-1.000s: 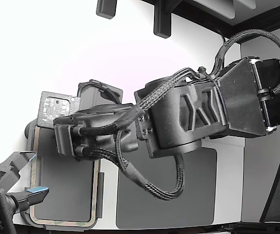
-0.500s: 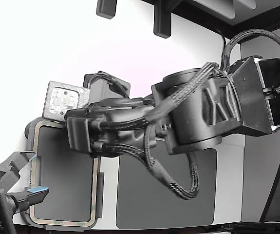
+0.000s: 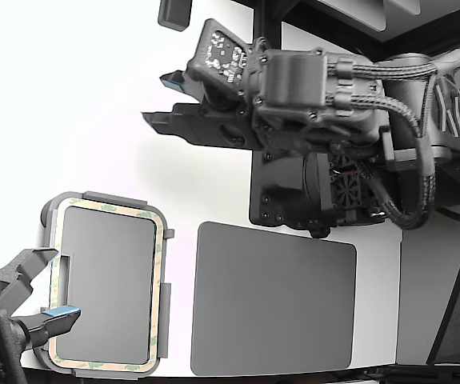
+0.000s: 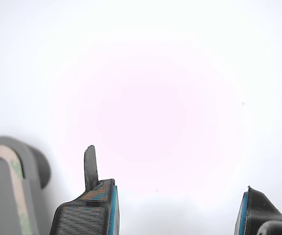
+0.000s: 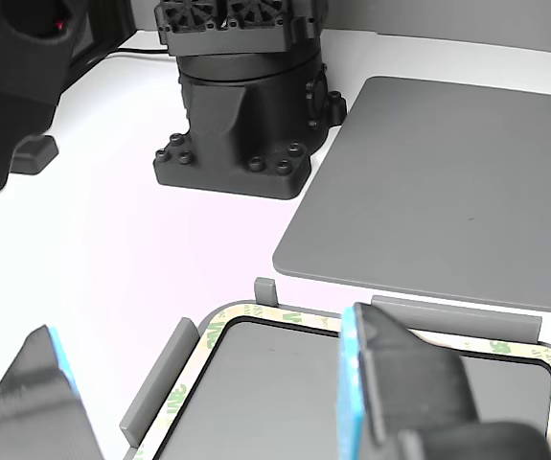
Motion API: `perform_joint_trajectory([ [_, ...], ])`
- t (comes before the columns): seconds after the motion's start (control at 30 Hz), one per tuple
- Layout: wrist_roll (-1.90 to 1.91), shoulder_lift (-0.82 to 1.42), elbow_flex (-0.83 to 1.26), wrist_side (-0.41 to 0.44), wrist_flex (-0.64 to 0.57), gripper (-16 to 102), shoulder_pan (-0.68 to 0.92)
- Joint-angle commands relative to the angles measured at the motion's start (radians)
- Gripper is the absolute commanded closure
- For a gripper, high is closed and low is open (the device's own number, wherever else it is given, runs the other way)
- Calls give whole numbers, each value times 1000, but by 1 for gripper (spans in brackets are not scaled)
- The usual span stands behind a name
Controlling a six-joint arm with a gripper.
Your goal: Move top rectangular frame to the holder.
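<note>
A: Where's the frame [image 3: 162, 264] sitting?

B: It's lying flat in the holder [image 3: 94, 200], at the exterior view's left, w/ the dark mat [image 3: 274, 308] just beside it.

A: And your claw [image 4: 177, 208]?

B: It's hanging wide open over bare white table [image 3: 70, 96], holding nothing, well apart from the frame.

plain white counter [image 3: 94, 120] under me, holder [image 3: 50, 220] with the top rectangular frame [image 3: 162, 264] seated in it, dark grey mat [image 3: 274, 300] just beside, my black arm base [image 5: 237, 144] bolted near the mat
</note>
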Motion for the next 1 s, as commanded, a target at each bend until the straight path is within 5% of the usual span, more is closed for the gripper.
perform_joint_trajectory([
  [0.0,-38,328,272,-43,-106,-14,-61],
  [0.1,-55,489,436,-81,-172,-14,-101],
  [0.6,-156,904,739,-118,-133,-14,-118],
  [0.97,-160,900,738,-115,-133,-14,-117],
])
